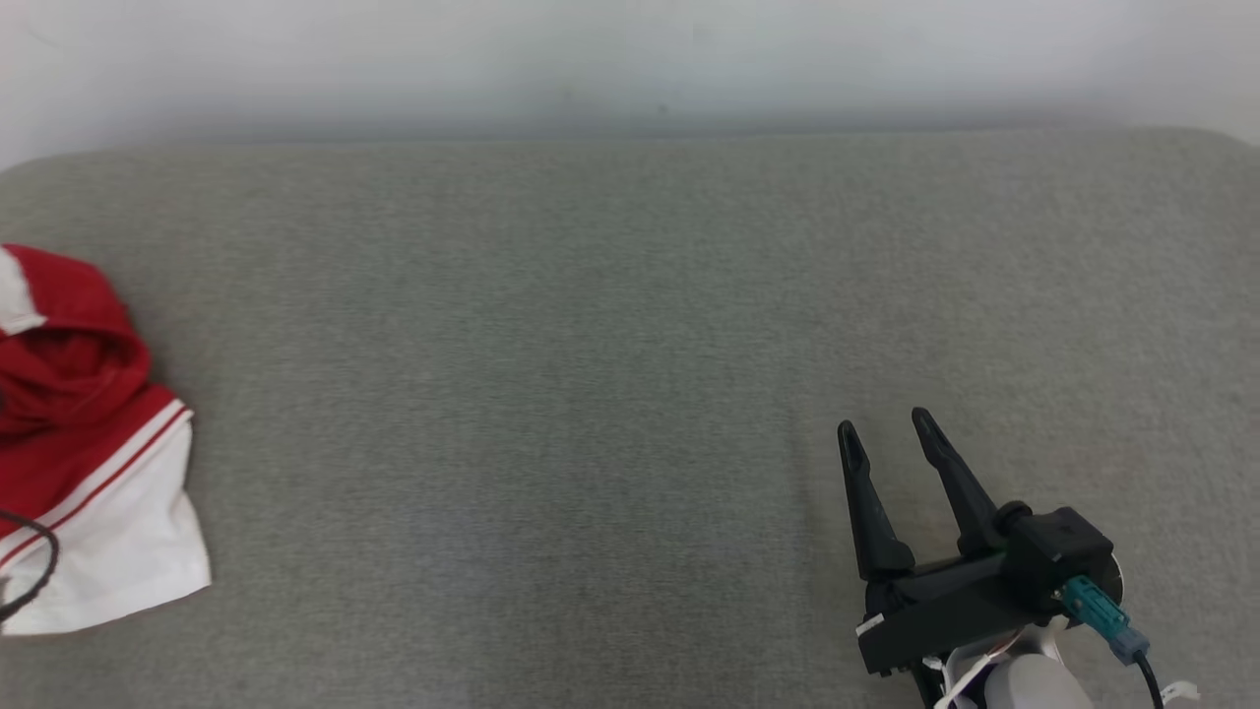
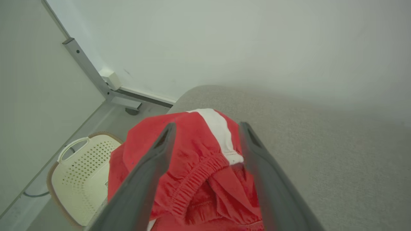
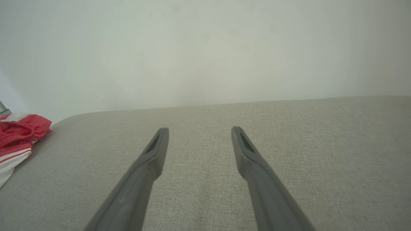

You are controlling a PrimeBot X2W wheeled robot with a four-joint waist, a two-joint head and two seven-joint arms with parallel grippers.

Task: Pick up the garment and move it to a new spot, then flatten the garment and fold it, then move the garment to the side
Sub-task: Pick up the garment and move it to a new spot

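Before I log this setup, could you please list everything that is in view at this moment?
garment: one, red and white, crumpled at the left edge of the padded surface
padded surface: one, grey fabric, across the work area
wall: one, white, behind the surface
basket: one, cream with perforated sides, on the floor beside the surface
metal frame: one, grey, along the wall by the floor
cable: one, black, looping over the garment's white part
left gripper: one, dark, open, fingers spread over the garment
right gripper: one, dark, open, above bare surface at lower right
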